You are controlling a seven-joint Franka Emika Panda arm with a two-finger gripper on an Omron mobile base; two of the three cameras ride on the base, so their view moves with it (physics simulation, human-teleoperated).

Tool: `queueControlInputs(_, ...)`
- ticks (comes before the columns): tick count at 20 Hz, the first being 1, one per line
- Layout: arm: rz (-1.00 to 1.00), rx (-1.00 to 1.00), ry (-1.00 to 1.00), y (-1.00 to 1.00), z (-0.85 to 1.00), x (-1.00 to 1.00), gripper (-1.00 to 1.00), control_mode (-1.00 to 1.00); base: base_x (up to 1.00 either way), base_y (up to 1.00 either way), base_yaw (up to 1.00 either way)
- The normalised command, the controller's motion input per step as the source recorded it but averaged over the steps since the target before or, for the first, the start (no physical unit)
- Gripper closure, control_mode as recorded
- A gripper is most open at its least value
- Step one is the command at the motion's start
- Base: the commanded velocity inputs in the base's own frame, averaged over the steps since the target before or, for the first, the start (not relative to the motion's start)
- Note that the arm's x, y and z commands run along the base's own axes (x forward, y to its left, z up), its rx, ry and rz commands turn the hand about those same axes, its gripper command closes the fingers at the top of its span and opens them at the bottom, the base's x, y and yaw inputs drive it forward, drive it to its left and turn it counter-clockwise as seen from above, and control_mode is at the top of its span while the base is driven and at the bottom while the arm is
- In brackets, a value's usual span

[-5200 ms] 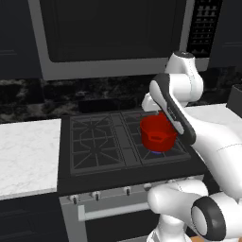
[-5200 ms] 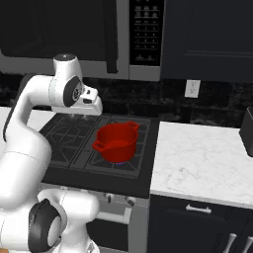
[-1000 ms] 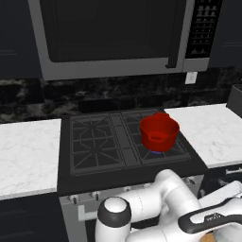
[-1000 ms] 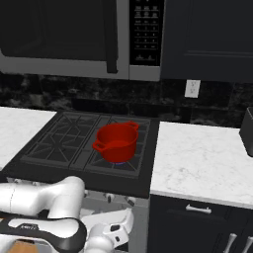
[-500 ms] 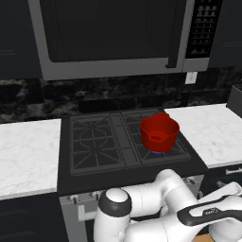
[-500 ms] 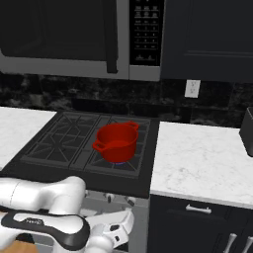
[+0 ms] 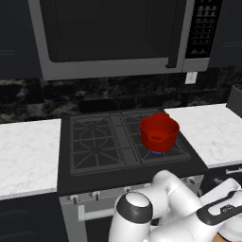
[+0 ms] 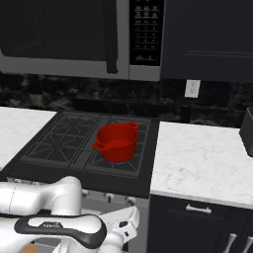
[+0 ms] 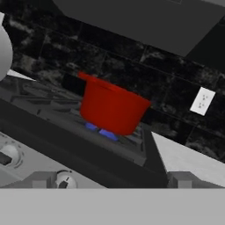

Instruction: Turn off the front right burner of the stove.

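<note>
The stove (image 7: 94,142) (image 8: 59,143) is a black gas cooktop with dark grates and a steel front. A red pot (image 7: 159,131) (image 8: 116,142) (image 9: 112,107) stands on the front right burner (image 7: 166,152) (image 8: 129,164), and a blue flame (image 9: 101,131) burns under it. My arm is folded low in front of the stove's steel front. My gripper (image 9: 114,182) is open, its fingertips (image 9: 44,180) far apart, level with the small silver knobs (image 9: 65,181) and looking up at the pot. Nothing is between the fingers.
A steel-framed microwave (image 7: 108,38) (image 8: 64,34) hangs above the stove. White marble counters (image 7: 28,153) (image 8: 197,158) flank it. A wall outlet (image 9: 201,101) sits at the right. More knobs (image 7: 94,194) (image 8: 129,201) line the stove front. Dark drawers (image 8: 197,222) lie lower right.
Five seconds ago the arm stood upright over the cooktop; now it is folded low before the stove front. Over the last second its elbow shifted slightly. The pot has not moved.
</note>
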Motion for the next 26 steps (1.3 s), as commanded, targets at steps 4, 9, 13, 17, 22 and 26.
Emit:
queueControlInputs(4, 0.06, -0.07, 0.0, 0.0, -0.39, 0.27, -1.0, -1.0, 0.0, 0.0, 0.0)
queueControlInputs(9, 0.01, -0.06, -0.05, 0.0, -0.38, 0.27, -1.0, -1.0, 0.0, 0.0, 0.0)
queueControlInputs(13, -0.03, 0.0, -0.08, 0.0, -0.06, 0.46, -1.0, -1.0, 0.0, 0.0, 0.0)
queueControlInputs(17, -0.01, 0.0, -0.04, 0.0, -0.03, 0.37, -1.0, -1.0, 0.0, 0.0, 0.0)
queueControlInputs(22, 0.0, 0.0, -0.04, 0.0, -0.18, 0.28, -1.0, -1.0, 0.0, 0.0, 0.0)
queueControlInputs(26, 0.0, -0.03, -0.01, 0.07, -0.32, 0.06, -1.0, -1.0, 0.0, 0.0, 0.0)
